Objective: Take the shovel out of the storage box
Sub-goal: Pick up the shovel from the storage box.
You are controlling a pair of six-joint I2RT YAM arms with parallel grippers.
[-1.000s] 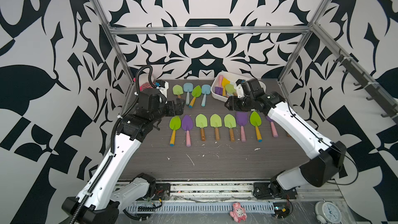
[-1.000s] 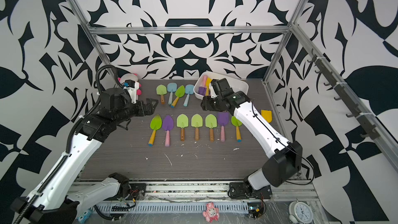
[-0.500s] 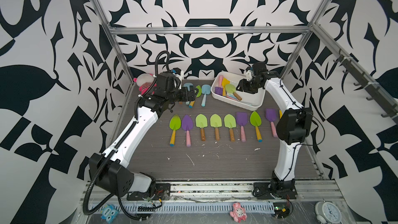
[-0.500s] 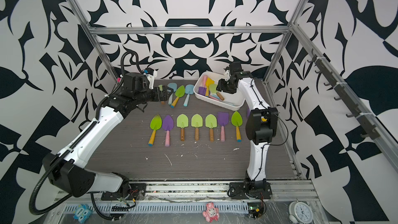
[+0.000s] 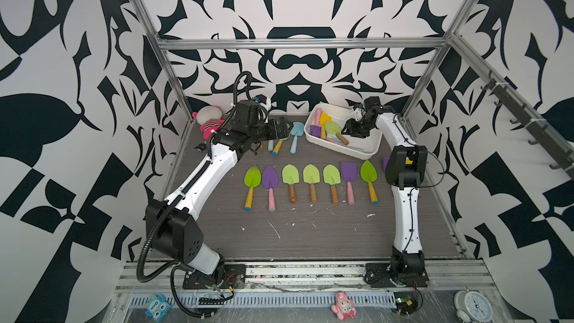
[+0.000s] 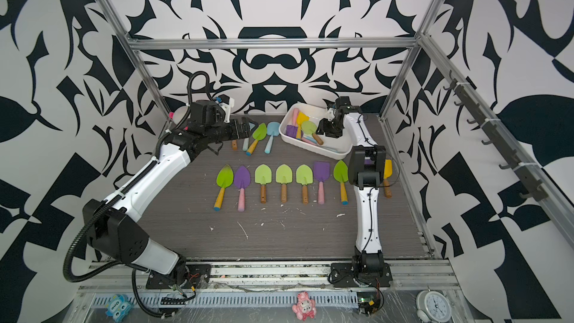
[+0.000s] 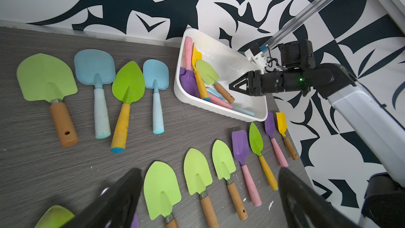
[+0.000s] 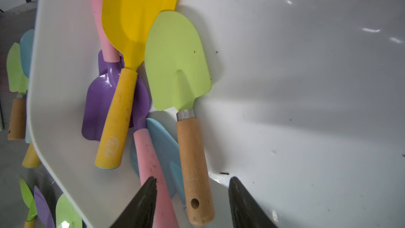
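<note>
— Fingers of the right gripper are standing apart, straddling the wooden handle of the light-green shovel without pinching it. Are you seeing the same?
— I am. Gaps are showing on both sides of the handle, so nothing is being gripped. That shovel is lying inside the storage box, at the back right of the table, with its blade just beside a yellow shovel.
— Which step are we looking at?
— By my judgement, the grasp: the gripper is sitting lined up on the handle, not yet closed. The next move is calling for the jaws to be closing squarely on the wood, then lifting it clear of the rim.
— Is anything crowding it?
— A pink-handled purple shovel and a blue shovel are lying right beside that handle. A skewed close is likely risking a pinch on the pink handle too.
— And the left gripper?
— It is hanging wide open and empty over the back row of shovels on the table, outside the box.
— Is any writing showing?
— Only a faint pale mark on the yellow handle, too worn to read. Nothing else legible is showing.
</note>
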